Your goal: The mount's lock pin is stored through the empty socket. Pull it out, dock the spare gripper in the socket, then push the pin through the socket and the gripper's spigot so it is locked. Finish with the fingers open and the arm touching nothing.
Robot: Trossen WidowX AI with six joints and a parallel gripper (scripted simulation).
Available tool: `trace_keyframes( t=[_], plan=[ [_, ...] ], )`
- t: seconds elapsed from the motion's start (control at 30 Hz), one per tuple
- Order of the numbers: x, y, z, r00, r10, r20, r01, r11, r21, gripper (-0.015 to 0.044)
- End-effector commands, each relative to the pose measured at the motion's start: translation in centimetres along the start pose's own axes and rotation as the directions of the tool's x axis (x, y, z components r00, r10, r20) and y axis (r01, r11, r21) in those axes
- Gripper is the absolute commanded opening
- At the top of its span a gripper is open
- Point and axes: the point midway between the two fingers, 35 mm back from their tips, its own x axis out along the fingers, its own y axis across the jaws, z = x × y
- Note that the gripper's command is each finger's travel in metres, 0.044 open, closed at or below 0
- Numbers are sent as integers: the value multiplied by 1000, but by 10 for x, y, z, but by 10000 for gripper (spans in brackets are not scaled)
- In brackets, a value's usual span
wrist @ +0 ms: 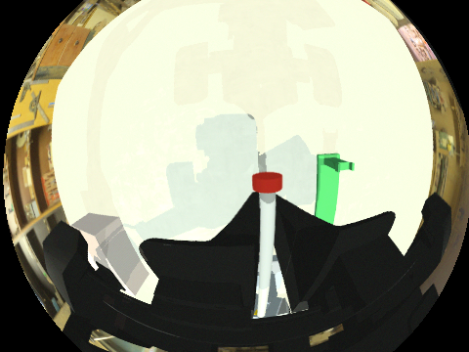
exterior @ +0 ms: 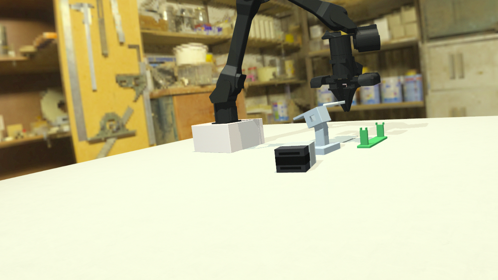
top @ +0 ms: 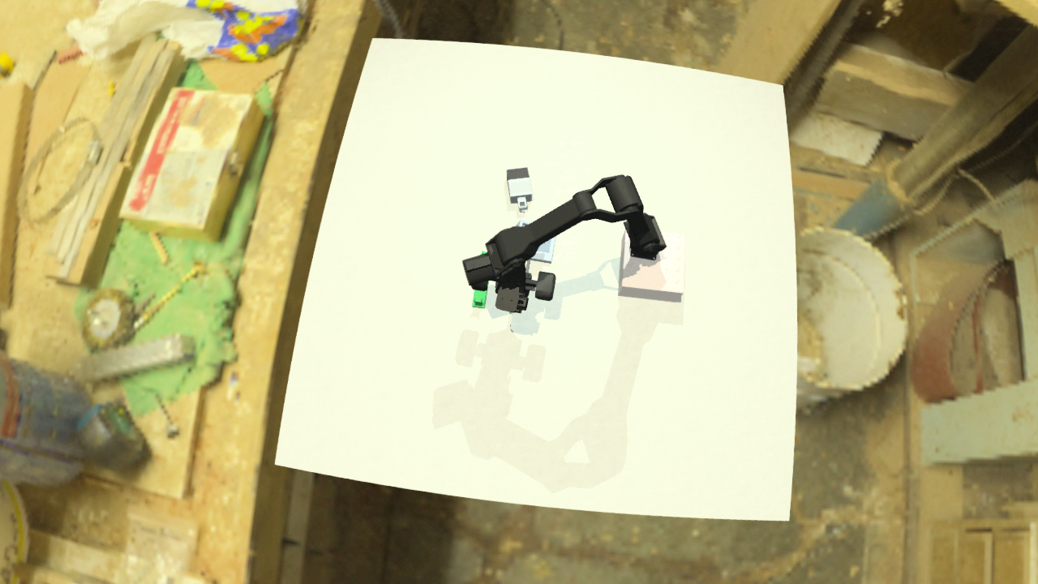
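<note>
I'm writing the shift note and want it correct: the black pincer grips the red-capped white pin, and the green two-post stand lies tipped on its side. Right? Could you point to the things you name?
Not quite: the green two-post stand (top: 478, 298) (exterior: 372, 142) (wrist: 327, 191) is upright on its base, posts pointing up, as the exterior view shows. The rest of your statement can stay.

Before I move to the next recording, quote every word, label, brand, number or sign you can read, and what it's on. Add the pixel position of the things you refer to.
No text can be read.
Red-striped box (top: 190, 163): marks on the stripe, too blurred.
Crumpled bag (top: 254, 30): coloured print, no legible letters.
Shelf cans (exterior: 391, 91): labels too blurred.
Spare gripper (top: 519, 187) (exterior: 292, 159) and lock pin (exterior: 333, 104) (wrist: 266, 225): no lettering visible.
</note>
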Motion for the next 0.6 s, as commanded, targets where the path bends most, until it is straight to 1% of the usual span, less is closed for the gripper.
trace_keyframes(
  t=[0.0,0.07,0.1,0.17,0.33,0.57],
  plan=[
    [-9,0,1,1000,-2,1,2,1000,0,0],
    [-11,1,2,1000,0,0,0,1000,0,0],
    [-5,1,0,1000,3,-1,-3,1000,0,13],
    [-5,1,0,1000,3,-1,-3,1000,0,0],
    [-5,-1,1,1000,3,-1,-3,1000,0,0],
    [-9,-20,13,1000,2,-1,-2,1000,-9,0]
  ],
)
